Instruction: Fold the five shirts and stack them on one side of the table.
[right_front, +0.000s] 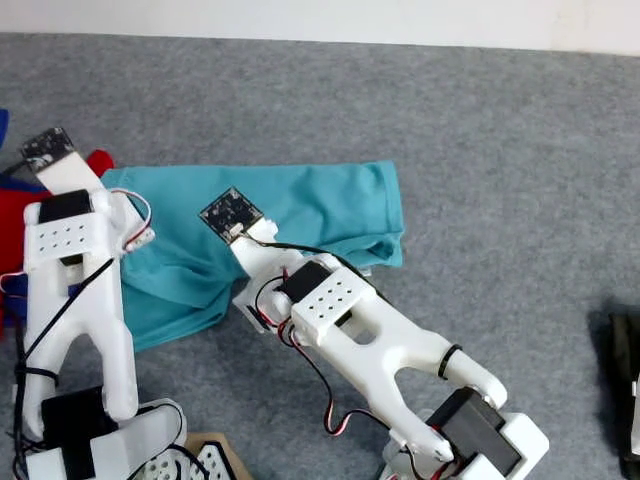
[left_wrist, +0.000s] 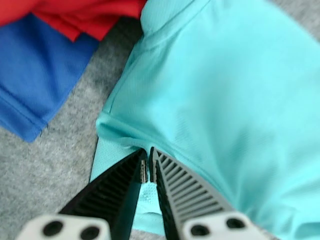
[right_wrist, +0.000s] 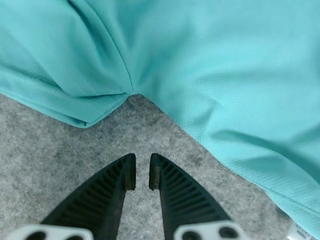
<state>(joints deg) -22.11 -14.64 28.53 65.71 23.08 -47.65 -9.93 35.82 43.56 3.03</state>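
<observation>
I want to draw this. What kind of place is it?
Probably a robot practice bench: white left arm and right arm with bare wires stand at a grey felt-like table, a teal shirt spread on it.

Free ground: bare grey table (right_front: 500, 150) runs across the top and the upper right of the high view, nothing standing on it.
Centre: teal shirt (right_front: 300, 215) lies from left-centre to the middle, bunched along its right edge.
Left edge: red shirt (right_front: 10, 225) and blue shirt (left_wrist: 35, 75) crowd the left arm (right_front: 70, 290); a narrow strip of table parts them from the teal cloth.
Lower centre: right arm (right_front: 370, 330) slants in from lower right, over the shirt's near edge; right gripper (right_wrist: 140, 172) hangs over bare table just beside the hem.
Right margin: dark object (right_front: 625, 370) at the lower right edge.
</observation>
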